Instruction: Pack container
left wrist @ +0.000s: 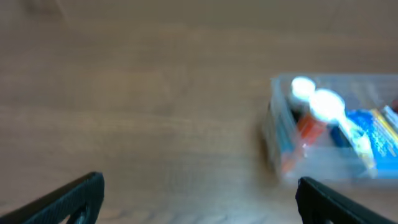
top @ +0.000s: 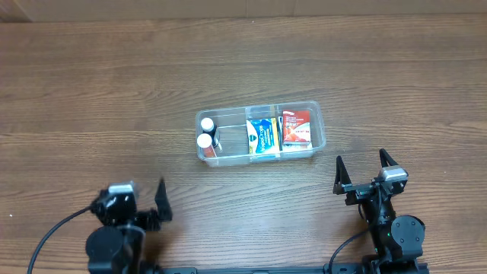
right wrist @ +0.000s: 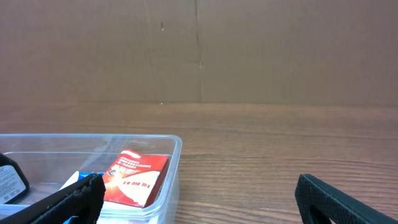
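Observation:
The clear plastic container (top: 318,114) sits at the table's middle. It holds two white-capped bottles (top: 206,132) at its left end, a blue and white packet (top: 262,137) in the middle and a red box (top: 296,129) at its right end. My left gripper (top: 144,199) is open and empty near the front left, well short of the container (left wrist: 277,134). My right gripper (top: 360,172) is open and empty at the front right, just right of the container (right wrist: 175,149), where the red box (right wrist: 134,177) shows.
A brown cardboard wall (right wrist: 199,50) stands along the table's far edge. Bare wooden table (top: 91,99) lies on all sides of the container. The arm bases and cables sit at the front edge.

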Controlling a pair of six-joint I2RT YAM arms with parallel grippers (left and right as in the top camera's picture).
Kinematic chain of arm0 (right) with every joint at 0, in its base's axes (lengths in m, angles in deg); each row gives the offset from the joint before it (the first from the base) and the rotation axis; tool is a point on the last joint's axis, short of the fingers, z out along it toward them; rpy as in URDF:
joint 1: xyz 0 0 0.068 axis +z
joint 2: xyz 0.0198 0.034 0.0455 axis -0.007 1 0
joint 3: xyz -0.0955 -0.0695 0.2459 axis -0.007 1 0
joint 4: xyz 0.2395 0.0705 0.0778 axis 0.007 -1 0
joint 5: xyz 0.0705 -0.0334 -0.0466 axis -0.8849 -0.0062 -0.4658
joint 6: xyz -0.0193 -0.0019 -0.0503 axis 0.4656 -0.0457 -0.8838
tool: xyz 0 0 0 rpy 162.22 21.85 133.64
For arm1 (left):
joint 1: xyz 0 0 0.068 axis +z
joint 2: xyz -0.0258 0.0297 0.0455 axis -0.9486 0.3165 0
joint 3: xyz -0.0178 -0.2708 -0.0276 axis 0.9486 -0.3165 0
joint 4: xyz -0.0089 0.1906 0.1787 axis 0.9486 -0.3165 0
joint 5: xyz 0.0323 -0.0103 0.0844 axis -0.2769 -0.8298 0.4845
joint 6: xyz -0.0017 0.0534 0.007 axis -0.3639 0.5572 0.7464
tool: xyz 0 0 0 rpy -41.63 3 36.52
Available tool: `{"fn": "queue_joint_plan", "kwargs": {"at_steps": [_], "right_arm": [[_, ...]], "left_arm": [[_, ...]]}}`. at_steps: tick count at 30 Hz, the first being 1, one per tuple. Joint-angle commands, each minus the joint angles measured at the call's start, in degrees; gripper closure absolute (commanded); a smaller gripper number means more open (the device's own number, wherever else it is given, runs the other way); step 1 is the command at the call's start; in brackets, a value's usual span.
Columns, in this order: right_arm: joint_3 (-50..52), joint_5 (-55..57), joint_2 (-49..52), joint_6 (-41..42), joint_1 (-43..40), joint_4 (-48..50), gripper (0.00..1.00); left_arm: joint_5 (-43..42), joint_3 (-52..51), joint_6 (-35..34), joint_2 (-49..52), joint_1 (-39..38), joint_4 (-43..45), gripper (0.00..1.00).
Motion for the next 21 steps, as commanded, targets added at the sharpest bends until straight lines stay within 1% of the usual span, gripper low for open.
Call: {"fn": "queue_joint_plan", "kwargs": {"at_steps": [1,4,7,8,10,12,13,21], "right_arm": [[0.57,-0.07,-0.57,0.42,0.02,0.52,0.0],[0.57,-0.07,-0.57,0.39,0.02,0.55,0.0],[0.57,-0.09,-0.57,0.39,0.02,0.52,0.0],[0.57,-0.07,-0.57,0.39,0.02,0.55,0.0],[0.57,-0.07,-0.57,0.42,0.02,0.52,0.0],[0.57,-0.07,-0.57,0.39,0.02,0.52,0.0],[0.57,-0.07,-0.57,0.39,0.02,0.55,0.0],[0.57,-0.07,-0.57,0.42,0.02,0.52,0.0]], "left_arm": [[1.03,-8.79,0.09,-2.05,-0.13,14.29,0.0],[1.25,-14.64,2.23,-2.05,-0.2,28.26,0.0],[1.2,-19.91,4.59,-2.05,-0.2,39.34,0.0],[1.2,-20.46,4.59,-2.05,-0.24,39.8,0.0],[1.4,-20.41,5.86,-2.05,-0.39,37.13,0.0],[1.4,-20.41,5.79,-2.05,-0.44,32.94,0.0],[1.09,-20.41,5.86,-2.05,-0.44,32.41,0.0],[-0.44,-20.39,5.51,-2.05,-0.46,32.37,0.0]]}}
